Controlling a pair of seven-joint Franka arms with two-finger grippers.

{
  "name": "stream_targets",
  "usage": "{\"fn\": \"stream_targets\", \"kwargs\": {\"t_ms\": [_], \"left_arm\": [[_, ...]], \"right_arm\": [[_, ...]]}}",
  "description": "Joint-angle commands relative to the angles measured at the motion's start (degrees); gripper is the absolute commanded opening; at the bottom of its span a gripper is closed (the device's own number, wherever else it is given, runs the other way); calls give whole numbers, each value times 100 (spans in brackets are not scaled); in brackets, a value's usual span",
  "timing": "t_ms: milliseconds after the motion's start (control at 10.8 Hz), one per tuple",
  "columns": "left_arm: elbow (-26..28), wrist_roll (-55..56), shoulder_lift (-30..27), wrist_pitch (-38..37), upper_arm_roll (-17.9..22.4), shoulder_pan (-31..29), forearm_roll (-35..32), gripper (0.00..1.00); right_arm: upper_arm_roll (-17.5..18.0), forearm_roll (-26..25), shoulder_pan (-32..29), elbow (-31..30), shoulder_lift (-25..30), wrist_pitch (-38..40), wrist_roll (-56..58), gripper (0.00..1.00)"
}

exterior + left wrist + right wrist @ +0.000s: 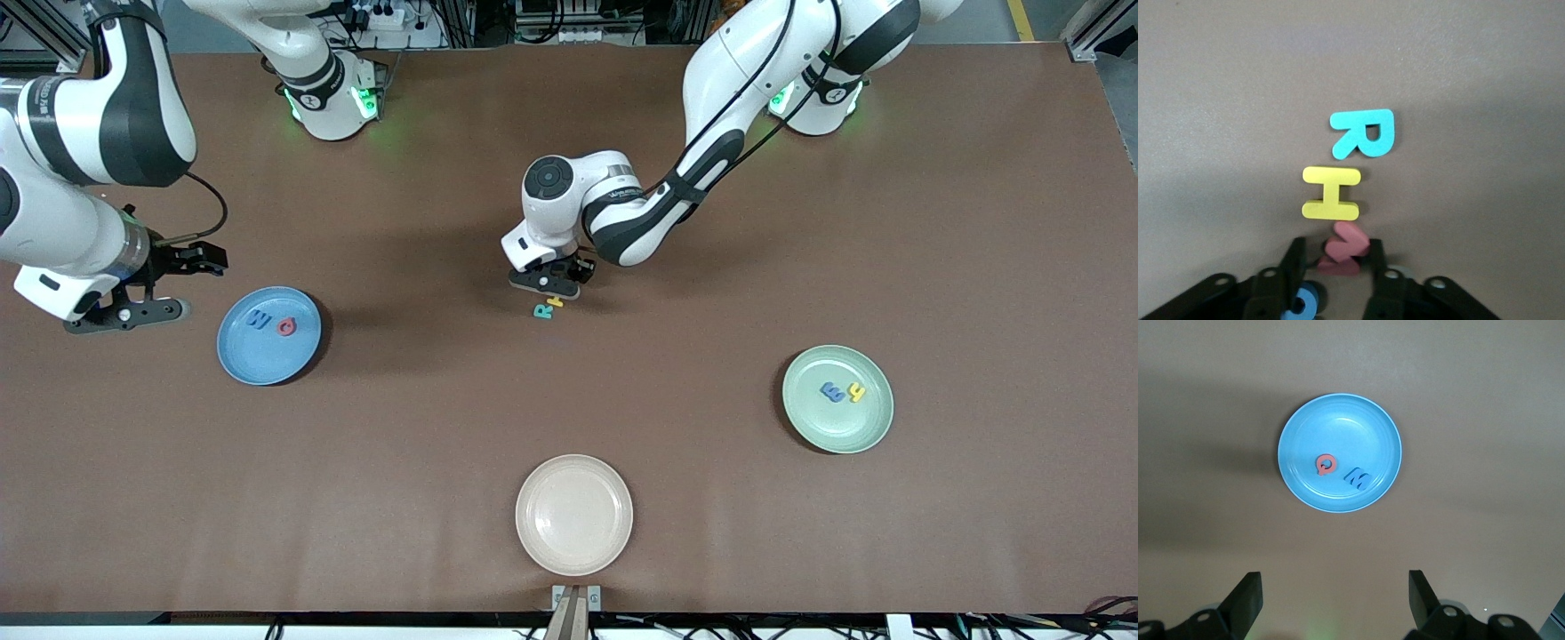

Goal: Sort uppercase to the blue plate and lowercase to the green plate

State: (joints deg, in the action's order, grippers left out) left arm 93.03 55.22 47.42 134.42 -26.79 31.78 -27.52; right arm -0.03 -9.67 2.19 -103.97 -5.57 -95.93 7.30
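Fingers of the left gripper [1337,259] are closing around the red lowercase letter [1343,248] mid-table, just beside the yellow H [1331,193] and teal R [1365,133]; a straight lift should spare both neighbours. Right gripper [1335,600] waits, released, above the blue plate [1298,427].

Three round plates lie on the table: one blue plate [242,356], one green plate [867,427] and one cream plate [573,514]. Eight foam letters are visible. Two rest in the blue plate: a red Q [285,327] and a dark blue W [260,320]. Two rest in the green plate: a blue letter [833,392] and a yellow y [856,392]. Four lie on the table mid-field: a teal R [1365,132], a yellow H [1331,193], a red letter [1345,249] and a blue letter [1305,303]. Two robot arms are present.
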Motion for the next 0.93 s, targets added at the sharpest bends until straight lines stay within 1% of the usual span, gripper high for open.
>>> {"fn": "stream_targets", "kwargs": {"t_ms": [0,93,186,279,465,650,743,836], "left_arm": [[-57,6,83,14,33,21,-34,26],[-57,6,83,14,33,30,-34,16],[-57,6,83,14,33,21,-34,4],[-57,15,74,14,33,21,-34,0],[-66,67,-13,5,25,-5,-34,0],[-66,295,-206,-48,25,-31,36,0],[-57,357,-338,-100,16,-119,80,0],[-75,358,-461,-292,-2,-207,263,0]], "right_arm": [[195,114,-87,-44,135,31,-88,97],[249,114,-113,-44,153,57,-254,97],[284,114,-105,-44,188,57,-369,100],[354,175,-113,-27,206,57,-518,100],[372,446,-113,17,267,31,-589,100],[329,1166,-174,26,320,-118,-581,100],[337,1238,-175,18,320,-206,-581,100],[381,1239,-158,17,329,-224,-589,100]]}}
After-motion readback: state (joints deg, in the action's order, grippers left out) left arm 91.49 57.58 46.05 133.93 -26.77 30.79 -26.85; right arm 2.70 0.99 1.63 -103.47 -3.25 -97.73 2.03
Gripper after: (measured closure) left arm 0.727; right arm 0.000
